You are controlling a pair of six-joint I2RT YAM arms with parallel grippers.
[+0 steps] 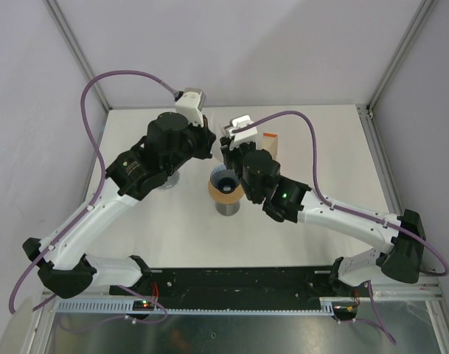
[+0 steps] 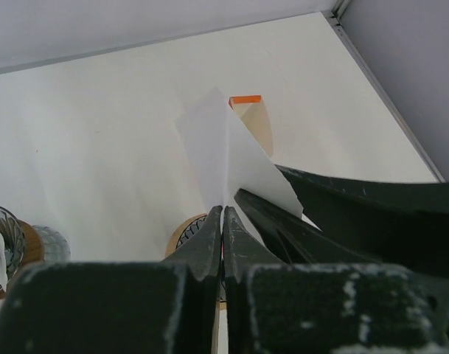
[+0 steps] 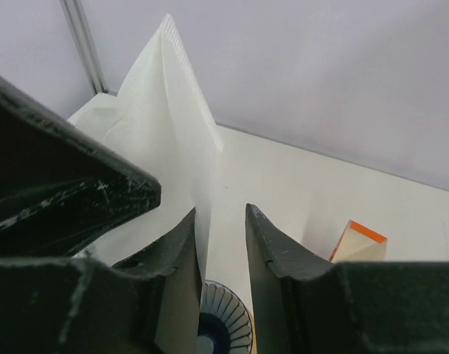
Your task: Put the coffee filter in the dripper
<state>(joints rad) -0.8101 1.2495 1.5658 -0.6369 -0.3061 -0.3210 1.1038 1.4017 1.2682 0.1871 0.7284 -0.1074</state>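
One white paper filter (image 2: 231,155): left gripper (image 2: 223,221) pinches it so my slightly parted right gripper (image 3: 220,243) can spread it, blue ribbed dripper (image 3: 224,328) at six o'clock.

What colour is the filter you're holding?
White; the coffee filter shows best in the right wrist view.

— What are you picking out on the white tabletop (image 1: 349,162)?
— You're looking at a tan carton with an orange top (image 1: 271,141); it's standing upright near the far edge.
— Is anything else sitting there?
— Yes, a ribbed glass vessel with a brown collar (image 2: 4,236) is resting left of the middle, well apart from the carton.
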